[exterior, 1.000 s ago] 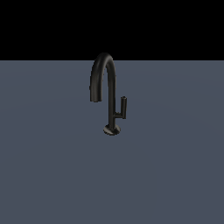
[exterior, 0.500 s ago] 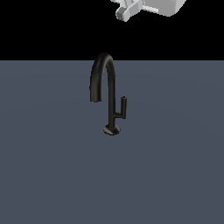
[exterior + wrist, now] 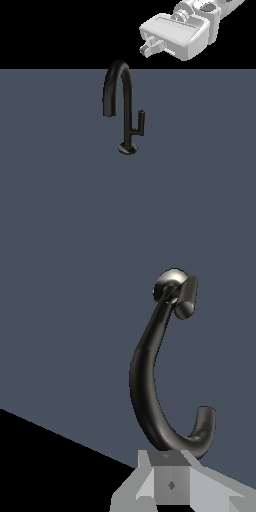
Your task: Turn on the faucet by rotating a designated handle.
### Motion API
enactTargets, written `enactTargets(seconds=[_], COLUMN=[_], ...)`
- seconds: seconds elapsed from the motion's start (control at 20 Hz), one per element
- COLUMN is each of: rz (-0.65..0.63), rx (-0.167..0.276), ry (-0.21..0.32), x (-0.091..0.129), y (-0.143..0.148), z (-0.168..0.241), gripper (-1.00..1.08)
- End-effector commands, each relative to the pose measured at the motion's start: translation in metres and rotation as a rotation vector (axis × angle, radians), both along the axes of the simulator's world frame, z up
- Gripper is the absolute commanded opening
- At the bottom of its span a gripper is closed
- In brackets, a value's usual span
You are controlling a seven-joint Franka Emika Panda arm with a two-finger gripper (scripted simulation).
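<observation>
The black faucet (image 3: 121, 107) stands mid-worktop (image 3: 60, 200); its handle (image 3: 141, 122) rises on the exterior view's right; the hand (image 3: 150, 47) hovers above, apart; finger spread cannot be told; no writing shows.

One faucet (image 3: 123, 100), one handle (image 3: 141, 122), one tool (image 3: 151, 47).

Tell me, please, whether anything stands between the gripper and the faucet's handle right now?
Nothing separate does. The gripper hangs above the faucet, to the exterior view's right. In the wrist view the arched spout runs in front of the camera, with the handle near its far end.
</observation>
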State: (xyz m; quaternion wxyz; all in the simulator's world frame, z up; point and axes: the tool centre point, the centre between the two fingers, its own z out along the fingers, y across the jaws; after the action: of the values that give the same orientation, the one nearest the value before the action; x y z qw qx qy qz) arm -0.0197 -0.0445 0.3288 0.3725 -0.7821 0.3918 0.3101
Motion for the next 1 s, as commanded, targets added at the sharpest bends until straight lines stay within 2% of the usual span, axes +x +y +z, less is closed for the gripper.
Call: enactTargets(seconds=[0.0,0.65,0.95], rz=[-0.057,-0.361,-0.475], rx=[0.056,0.349,0.459], ry=[0.042,0.27,0.357], x=[0.01,0.046,0.053], y=[-0.005,-0.019,-0.018], z=[-0.016,-0.113,-0.152], gripper=[-1.0,-1.0,-1.0])
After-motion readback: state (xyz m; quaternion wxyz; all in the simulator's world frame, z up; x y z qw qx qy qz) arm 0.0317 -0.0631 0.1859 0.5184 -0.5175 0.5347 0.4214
